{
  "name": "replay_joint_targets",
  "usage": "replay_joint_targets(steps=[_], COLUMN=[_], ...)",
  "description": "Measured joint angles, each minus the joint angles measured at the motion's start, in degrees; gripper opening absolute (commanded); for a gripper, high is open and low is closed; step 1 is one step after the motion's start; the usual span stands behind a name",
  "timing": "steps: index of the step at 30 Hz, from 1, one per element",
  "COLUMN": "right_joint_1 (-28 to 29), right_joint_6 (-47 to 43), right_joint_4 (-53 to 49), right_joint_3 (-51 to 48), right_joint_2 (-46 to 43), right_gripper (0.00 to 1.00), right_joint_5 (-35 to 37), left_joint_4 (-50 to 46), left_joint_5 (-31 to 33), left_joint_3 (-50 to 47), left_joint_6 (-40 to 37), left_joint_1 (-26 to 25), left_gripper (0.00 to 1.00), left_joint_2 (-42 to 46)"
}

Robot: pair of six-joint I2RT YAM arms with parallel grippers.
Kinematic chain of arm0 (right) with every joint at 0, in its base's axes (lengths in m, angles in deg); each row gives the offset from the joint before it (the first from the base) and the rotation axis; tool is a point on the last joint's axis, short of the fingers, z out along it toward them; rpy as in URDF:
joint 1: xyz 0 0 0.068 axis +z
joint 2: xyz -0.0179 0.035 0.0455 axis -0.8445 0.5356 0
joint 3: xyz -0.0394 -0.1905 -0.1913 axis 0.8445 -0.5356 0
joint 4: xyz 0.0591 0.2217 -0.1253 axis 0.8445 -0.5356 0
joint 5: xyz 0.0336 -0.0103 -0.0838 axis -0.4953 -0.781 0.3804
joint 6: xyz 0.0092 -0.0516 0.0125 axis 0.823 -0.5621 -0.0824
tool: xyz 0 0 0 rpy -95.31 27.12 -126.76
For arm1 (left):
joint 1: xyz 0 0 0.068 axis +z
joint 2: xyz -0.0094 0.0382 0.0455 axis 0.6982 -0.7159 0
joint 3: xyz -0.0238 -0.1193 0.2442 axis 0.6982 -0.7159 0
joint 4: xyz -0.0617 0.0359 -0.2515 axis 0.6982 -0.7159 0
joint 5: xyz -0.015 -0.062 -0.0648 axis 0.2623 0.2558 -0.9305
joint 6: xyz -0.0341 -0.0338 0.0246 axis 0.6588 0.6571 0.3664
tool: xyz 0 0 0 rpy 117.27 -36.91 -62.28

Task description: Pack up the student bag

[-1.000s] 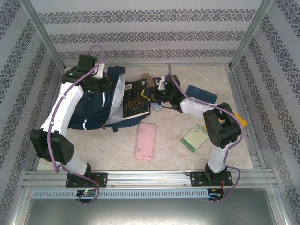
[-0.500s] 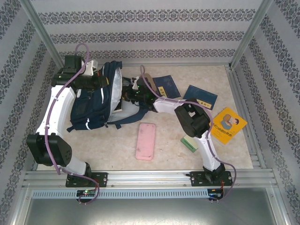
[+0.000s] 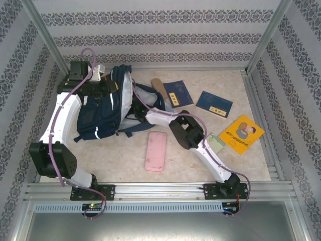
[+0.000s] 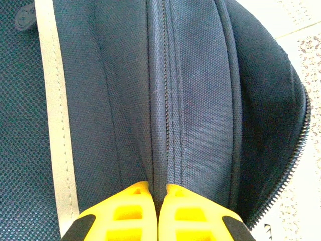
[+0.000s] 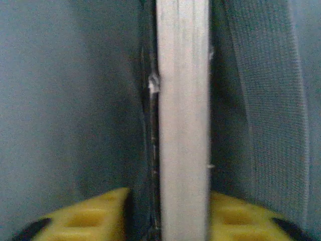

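The large navy-blue fabric student bag [image 3: 103,108], at the left rear of the pale table [image 3: 120,160], could sag shut if the left gripper [image 4: 158,201], clamped on its fold, slips (a thin pinch), tipping the pale-edged book [image 5: 183,100] that the right gripper [image 5: 170,196] straddles with parted jaws.

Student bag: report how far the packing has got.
Done: the student bag lies unzipped. In hand: the left gripper pinches its fabric, while the right gripper, inside it, straddles a book by its pale page edge. Left: pink case, two navy booklets, yellow book, green pad and tan strip on the table.
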Motion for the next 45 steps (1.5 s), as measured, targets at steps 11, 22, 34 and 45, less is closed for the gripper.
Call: replay_joint_targets(steps=[11, 22, 34, 45], right_joint_1=[-2.64, -8.94, -22.8, -29.42], right_joint_6=[-7.41, -19.56, -36.54, -44.98], right_joint_4=[-4.94, -10.19, -25.2, -40.92], right_joint_3=[-12.59, -38.1, -48.33, -23.87], right_joint_2=[-12.35, -38.4, -47.8, -27.87], right_gripper=[0.66, 0.62, 0.25, 0.11], right_joint_5=[-0.55, 1.49, 11.82, 15.72], left_joint_4=[-2.03, -5.11, -2.4, -1.01], left_joint_5=[6.82, 16.31, 14.34, 14.34], left_joint_3=[-0.5, -3.34, -8.26, -10.86], left_joint_6=[-4.33, -9.88, -7.78, -3.54], left_joint_1=[-0.13, -0.09, -0.15, -4.44], left_gripper=[0.0, 0.01, 0.52, 0.55], left_joint_2=[0.74, 0.79, 0.79, 6.51])
